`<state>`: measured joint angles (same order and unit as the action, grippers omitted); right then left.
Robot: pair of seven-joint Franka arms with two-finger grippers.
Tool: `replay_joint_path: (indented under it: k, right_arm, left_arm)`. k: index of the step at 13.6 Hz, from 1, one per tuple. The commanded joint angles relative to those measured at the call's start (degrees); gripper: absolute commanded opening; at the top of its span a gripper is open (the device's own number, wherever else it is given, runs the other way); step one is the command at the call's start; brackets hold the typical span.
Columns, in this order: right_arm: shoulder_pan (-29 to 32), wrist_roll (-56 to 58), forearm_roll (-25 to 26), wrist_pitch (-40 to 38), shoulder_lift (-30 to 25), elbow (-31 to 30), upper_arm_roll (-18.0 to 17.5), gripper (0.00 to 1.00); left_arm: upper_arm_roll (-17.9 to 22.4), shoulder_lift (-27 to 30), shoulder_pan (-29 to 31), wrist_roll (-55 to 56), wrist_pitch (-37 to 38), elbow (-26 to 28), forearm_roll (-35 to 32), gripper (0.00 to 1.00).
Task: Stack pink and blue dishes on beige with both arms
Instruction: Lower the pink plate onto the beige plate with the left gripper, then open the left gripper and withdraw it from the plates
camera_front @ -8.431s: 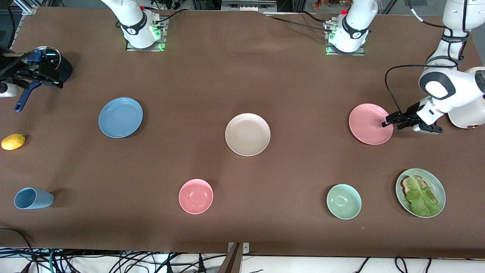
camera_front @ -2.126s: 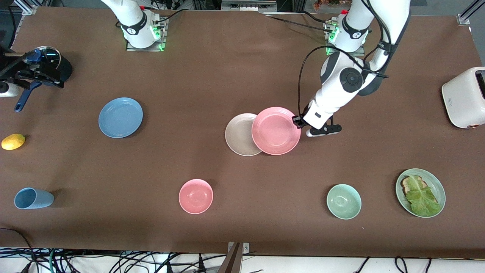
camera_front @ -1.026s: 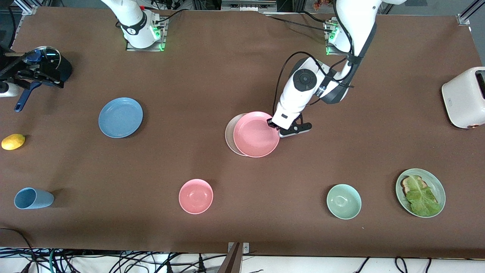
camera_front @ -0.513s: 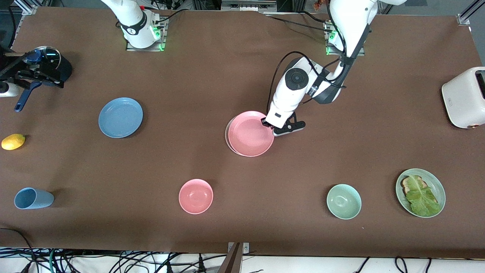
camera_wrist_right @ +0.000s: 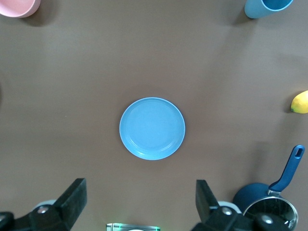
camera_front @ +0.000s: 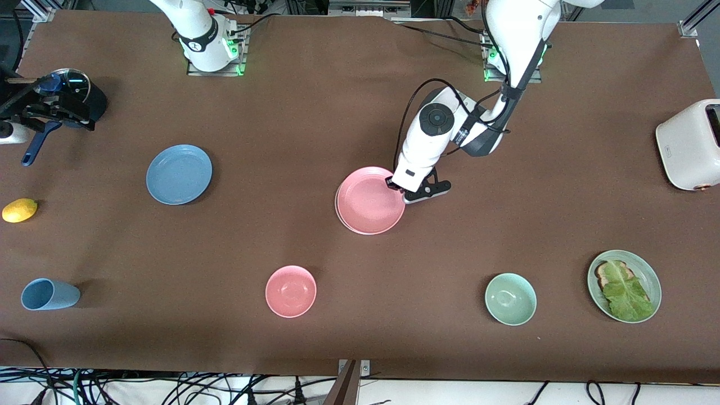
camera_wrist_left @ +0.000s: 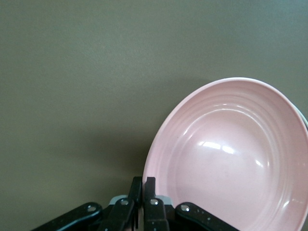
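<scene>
The pale pink plate [camera_front: 368, 200] lies over the beige plate [camera_front: 337, 203] at the table's middle and covers all but a thin sliver of its rim. My left gripper [camera_front: 392, 184] is shut on the pink plate's rim at the edge toward the left arm's base. In the left wrist view its fingers [camera_wrist_left: 150, 188] pinch the rim of the pink plate [camera_wrist_left: 231, 159]. The dusty blue plate [camera_front: 179, 174] lies flat toward the right arm's end. My right gripper [camera_wrist_right: 139, 186] hangs open high at the left edge of the front view.
Nearer the front camera sit a pink bowl [camera_front: 291, 291], a green bowl [camera_front: 510, 298], a green plate with toast and lettuce [camera_front: 624, 286] and a blue cup [camera_front: 49, 294]. A lemon [camera_front: 19, 210] and a pot [camera_front: 73, 93] are at the right arm's end, a toaster [camera_front: 689, 144] at the left arm's.
My left gripper carried the pink plate from the left arm's end to over the beige plate, covering it more with each frame. The blue plate has not moved.
</scene>
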<state>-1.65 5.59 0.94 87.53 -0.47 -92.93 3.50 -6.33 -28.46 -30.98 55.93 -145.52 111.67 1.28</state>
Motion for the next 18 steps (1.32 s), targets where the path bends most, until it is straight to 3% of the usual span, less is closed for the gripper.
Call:
replay_joint_path:
  k: [1,3,5,8,12,18]
  right_arm:
    - [0.07,0.13,0.11,-1.05,-0.41,0.65,-0.25,1.0]
    - [0.07,0.13,0.11,-1.05,-0.41,0.65,-0.25,1.0]
    - [0.07,0.13,0.11,-0.96,-0.41,0.65,-0.25,1.0]
    - [0.07,0.13,0.11,-0.96,-0.41,0.65,-0.25,1.0]
    - [0.07,0.04,0.2,-0.87,-0.41,0.65,-0.25,1.0]
    - [0.07,0.04,0.03,-0.61,-0.32,0.65,0.01,1.0]
  left_arm:
    - [2.03,-1.24,-1.01,0.59,0.32,-2.86,-2.33,0.43]
    - [2.11,-1.24,-0.92,-1.34,0.32,-2.95,-2.24,0.7]
    - [2.11,-1.33,-0.92,-1.26,0.5,-3.21,-2.24,0.84]
    - [2.73,-0.9,-0.57,-2.39,0.93,-3.13,-2.33,0.85]
    - [3.87,1.65,2.41,-15.3,5.23,-2.34,-2.33,0.88]
    - [3.78,8.15,11.63,-30.67,16.83,-2.16,-2.33,0.89]
